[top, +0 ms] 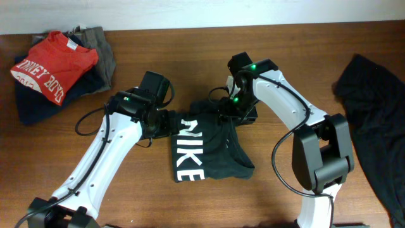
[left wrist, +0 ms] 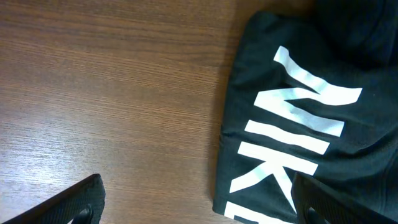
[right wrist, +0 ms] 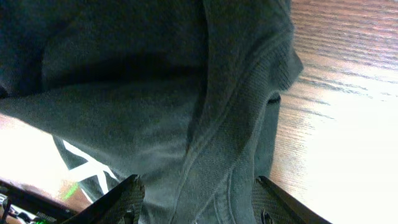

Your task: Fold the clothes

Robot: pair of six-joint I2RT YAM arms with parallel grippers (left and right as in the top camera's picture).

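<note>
A ridge of the black short-sleeved fabric T-shirt with white NIKE lettering (top: pixel 218 152), mid-table (top: pixel 285 38), is being straddled by the part-spread right gripper (right wrist: pixel 196 196), grip indiscernible; the left gripper (left wrist: pixel 199 193) is being held wide open, empty, beside it; layers could be dragged askew by uneven pinching

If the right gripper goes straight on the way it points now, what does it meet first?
The black T-shirt; its fabric lies directly ahead of the right gripper, probably very close.

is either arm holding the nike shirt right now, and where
The left end effector is open, holding nothing. The right end effector straddles the black NIKE T-shirt at its ribbed edge; whether it grips cannot be told.
</note>
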